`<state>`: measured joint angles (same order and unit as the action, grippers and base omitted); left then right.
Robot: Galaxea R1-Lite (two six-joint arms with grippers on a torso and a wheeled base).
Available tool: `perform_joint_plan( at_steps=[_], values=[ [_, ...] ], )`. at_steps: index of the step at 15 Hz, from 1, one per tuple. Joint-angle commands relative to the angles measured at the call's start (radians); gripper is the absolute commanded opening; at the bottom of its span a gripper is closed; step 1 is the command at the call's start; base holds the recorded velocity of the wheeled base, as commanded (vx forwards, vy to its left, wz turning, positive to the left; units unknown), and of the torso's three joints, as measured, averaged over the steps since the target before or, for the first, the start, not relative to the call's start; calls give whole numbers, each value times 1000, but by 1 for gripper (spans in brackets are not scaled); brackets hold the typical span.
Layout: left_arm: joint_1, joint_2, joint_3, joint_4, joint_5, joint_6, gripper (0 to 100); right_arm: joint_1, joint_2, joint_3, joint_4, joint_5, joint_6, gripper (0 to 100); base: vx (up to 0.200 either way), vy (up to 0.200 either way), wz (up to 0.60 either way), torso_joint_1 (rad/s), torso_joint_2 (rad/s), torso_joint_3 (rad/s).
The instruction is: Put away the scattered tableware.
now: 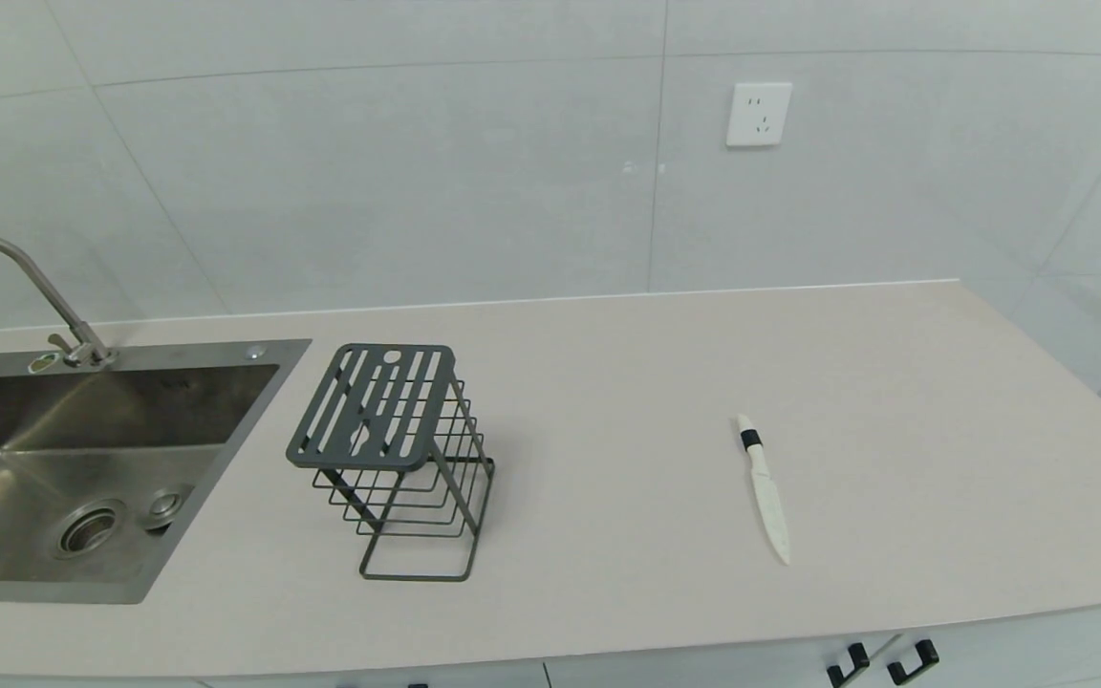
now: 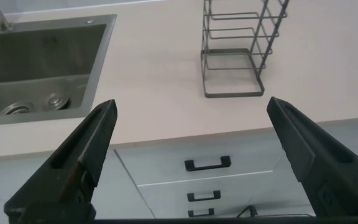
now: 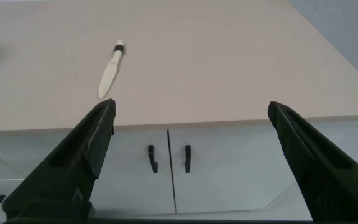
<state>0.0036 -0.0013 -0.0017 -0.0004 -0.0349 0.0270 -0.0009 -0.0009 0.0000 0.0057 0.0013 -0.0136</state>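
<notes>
1. Worktop (image 1: 627,382): long pale surface that carries the rack and the knife.
2. Sink (image 1: 111,401): steel basin set into the worktop, ahead of the left hand and off to its left side. A faucet (image 1: 25,277) rises at its far rim.
3. Rack (image 1: 371,455): dark wire stand with a slotted top plate. It stands upright on the worktop near the sink, straight ahead of the left hand.
4. Left hand (image 2: 191,104): fingers spread wide, holding nothing, off the worktop's near edge above the drawer fronts (image 2: 207,165).
5. Right hand (image 3: 191,105): fingers likewise spread wide, holding nothing, off the near edge above the cabinet doors (image 3: 166,162).
6. Knife (image 1: 763,487): white, with a black band on the handle. It lies flat on the worktop ahead of the right hand, well apart from that hand and from the rack, blade tip toward the hand.
</notes>
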Motion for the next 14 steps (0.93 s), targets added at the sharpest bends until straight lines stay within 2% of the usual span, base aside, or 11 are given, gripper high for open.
perform_joint_plan(
  at_steps=[1, 5, 7, 14],
  values=[
    [1, 1, 0, -1, 0, -1, 100, 1, 1, 0, 0, 0, 0, 100, 0, 0, 0, 0, 0, 0],
    [1, 1, 0, -1, 0, 1, 100, 1, 1, 0, 0, 0, 1, 100, 0, 0, 0, 0, 0, 0],
    [1, 1, 0, -1, 0, -21, 100, 1, 1, 0, 0, 2, 0, 100, 0, 0, 0, 0, 0, 0],
    [1, 1, 0, -3, 1, -27, 100, 1, 1, 0, 0, 2, -5, 100, 0, 0, 0, 0, 0, 0]
  ],
)
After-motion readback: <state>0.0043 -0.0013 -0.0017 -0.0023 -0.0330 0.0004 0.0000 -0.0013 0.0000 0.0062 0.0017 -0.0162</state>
